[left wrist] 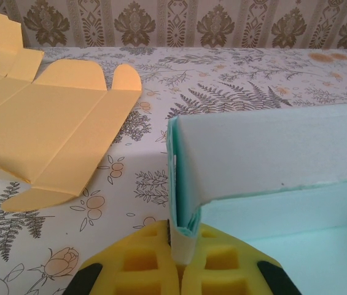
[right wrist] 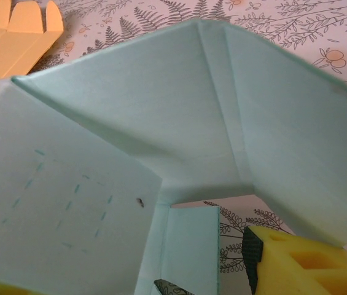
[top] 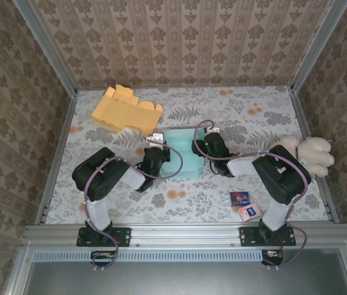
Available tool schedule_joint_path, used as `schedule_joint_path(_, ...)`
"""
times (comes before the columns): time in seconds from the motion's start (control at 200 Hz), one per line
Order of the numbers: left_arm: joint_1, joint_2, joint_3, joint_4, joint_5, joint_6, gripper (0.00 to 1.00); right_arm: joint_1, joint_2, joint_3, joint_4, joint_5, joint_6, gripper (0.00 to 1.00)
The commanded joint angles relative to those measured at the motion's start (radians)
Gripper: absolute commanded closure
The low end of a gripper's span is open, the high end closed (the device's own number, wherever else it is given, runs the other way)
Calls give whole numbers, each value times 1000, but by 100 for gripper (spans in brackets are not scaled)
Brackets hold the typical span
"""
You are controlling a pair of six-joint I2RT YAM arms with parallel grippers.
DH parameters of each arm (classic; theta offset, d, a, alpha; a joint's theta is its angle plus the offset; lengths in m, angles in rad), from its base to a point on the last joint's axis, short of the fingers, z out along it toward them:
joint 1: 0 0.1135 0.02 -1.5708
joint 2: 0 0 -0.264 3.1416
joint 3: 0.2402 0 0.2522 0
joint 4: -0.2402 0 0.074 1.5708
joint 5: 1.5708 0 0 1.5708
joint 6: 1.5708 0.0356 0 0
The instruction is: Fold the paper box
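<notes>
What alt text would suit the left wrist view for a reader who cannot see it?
The left tool, yellow-fingered and shut, pinches the upright corner edge of a teal paper box. To the left, an unfolded orange box blank lies on the floral table.

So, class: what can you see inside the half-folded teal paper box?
Inside the teal box, only its own bare walls and creased flaps show, with floral tablecloth through a gap at the bottom. The near panel lies open.
</notes>
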Motion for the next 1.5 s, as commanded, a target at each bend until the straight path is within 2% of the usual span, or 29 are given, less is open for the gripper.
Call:
schedule_joint_path(0.0,-11,0,27,-15,-9,-11,100,-6,18,-11,46,-26,-9,40)
schedule_joint_path(0.825,-18,17,34,-13,-13,-15,100,12,21,-39,127,-112,-13,42)
schedule_joint_path(1.23,-18,23,35,-11,-12,-19,100,86,63,-18,117,-69,-44,42)
schedule_joint_path(1.495,-18,23,31,-4,-7,-26,100,97,122,8,107,-55,-27,42)
